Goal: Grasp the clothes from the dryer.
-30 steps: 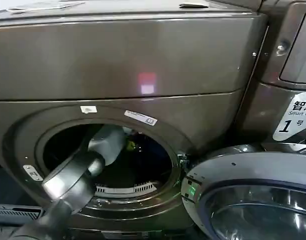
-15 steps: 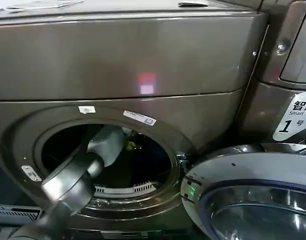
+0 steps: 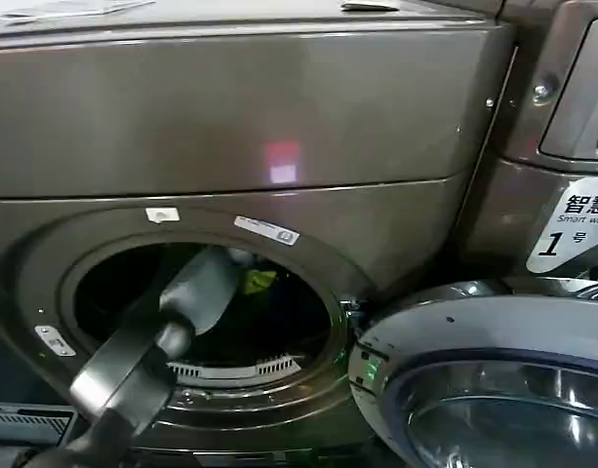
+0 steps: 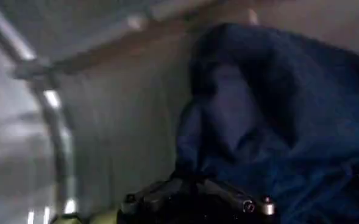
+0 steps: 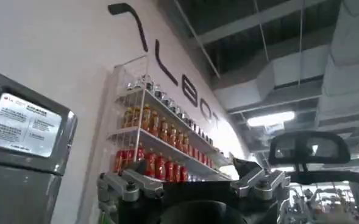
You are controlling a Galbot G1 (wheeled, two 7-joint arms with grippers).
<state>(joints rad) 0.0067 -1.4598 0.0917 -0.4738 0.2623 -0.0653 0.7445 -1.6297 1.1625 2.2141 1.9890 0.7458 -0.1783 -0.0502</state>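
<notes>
Dryer [image 3: 240, 107], bronze-grey, door [image 3: 494, 380] swung open at right, left arm [image 3: 172, 322] reaching through round port. Dark blue clothes [image 4: 277, 122] heaped inside drum, just ahead of left gripper [image 4: 197, 204]; fingers shut. Right gripper [image 5: 194, 198] raised towards wall shelf of bottles [image 5: 161, 143], grip open.

A white wire shelf [image 5: 161, 137] of bottled drinks hangs on the wall beside a grey machine [image 5: 21, 164]
</notes>
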